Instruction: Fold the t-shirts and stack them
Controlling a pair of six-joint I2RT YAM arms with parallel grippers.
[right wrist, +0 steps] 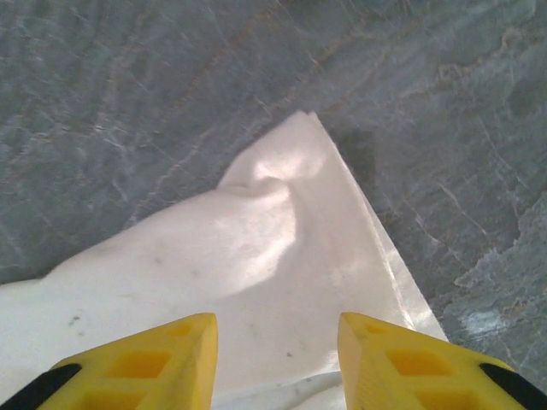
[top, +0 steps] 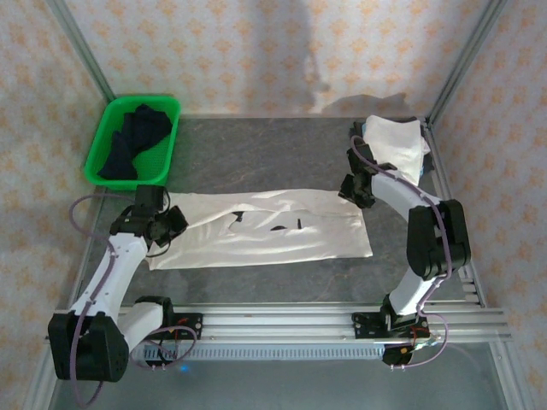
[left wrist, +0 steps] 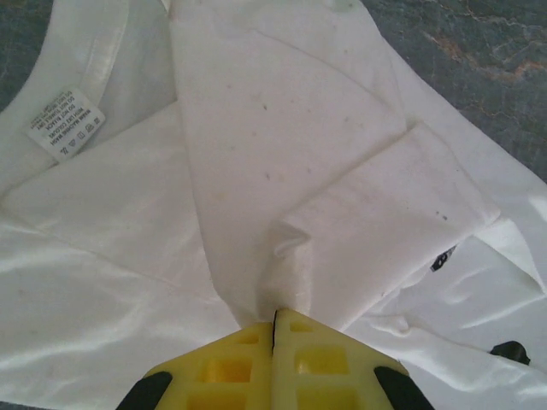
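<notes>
The t-shirt (top: pixel 265 229), white, lies as a long band across the middle of the dark table (top: pixel 256 154), running from nine o'clock to three o'clock. At the table's ten o'clock corner a green basket (top: pixel 101 162) holds dark clothes (top: pixel 137 137). The left gripper (top: pixel 171 224) sits at the shirt's nine o'clock end; in the left wrist view its yellow jaws are clenched on a fold of the cloth (left wrist: pixel 274 316), with the neck label (left wrist: pixel 65 123) at ten o'clock. The right gripper (top: pixel 355 192) is at the shirt's two o'clock corner, jaws apart and grasping nothing (right wrist: pixel 275 323), the corner rumpled beneath them. A second t-shirt (top: pixel 397 145) lies folded at the table's two o'clock corner.
</notes>
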